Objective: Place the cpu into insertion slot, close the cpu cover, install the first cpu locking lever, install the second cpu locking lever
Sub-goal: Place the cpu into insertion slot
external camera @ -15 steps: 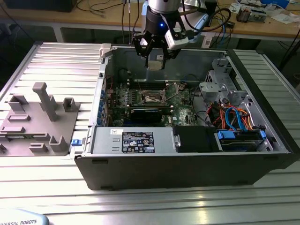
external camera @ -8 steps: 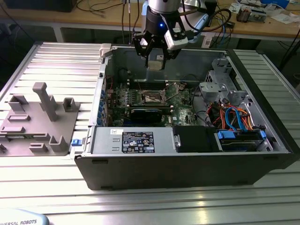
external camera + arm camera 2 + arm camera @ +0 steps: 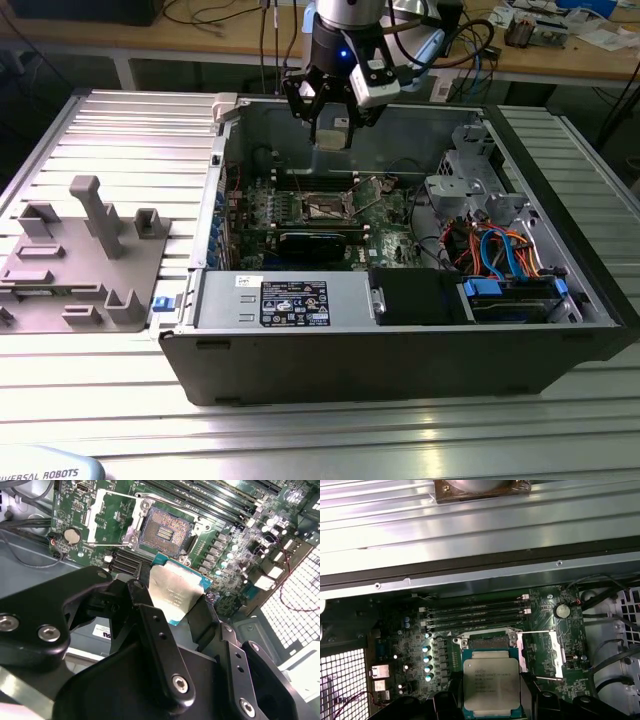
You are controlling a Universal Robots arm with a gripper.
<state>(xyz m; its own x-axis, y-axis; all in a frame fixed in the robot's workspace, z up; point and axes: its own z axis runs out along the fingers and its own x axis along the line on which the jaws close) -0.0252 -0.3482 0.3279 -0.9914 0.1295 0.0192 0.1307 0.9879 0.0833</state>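
Gripping cpu [image 3: 491, 685], end effector [image 3: 331, 132] hovers, seemingly above bare insertion slot [image 3: 165, 530].

Insertion slot [image 3: 165, 530] lies uncovered, cpu cover [image 3: 521, 652] flipped aside, memory slots [image 3: 475, 615] just beside; end effector [image 3: 330, 132] w/ cpu [image 3: 491, 682] hangs above.

This looks like a robotics or electronics lab. An opened dark grey metal computer case [image 3: 400, 360] sits on a ribbed aluminium worktable [image 3: 120, 400]. Behind it runs a long wooden bench [image 3: 560, 62] cluttered with loose black cables [image 3: 205, 14].

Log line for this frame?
pincer: shut on cpu | cpu: aloft, not seated | insertion slot: empty | cpu cover: open
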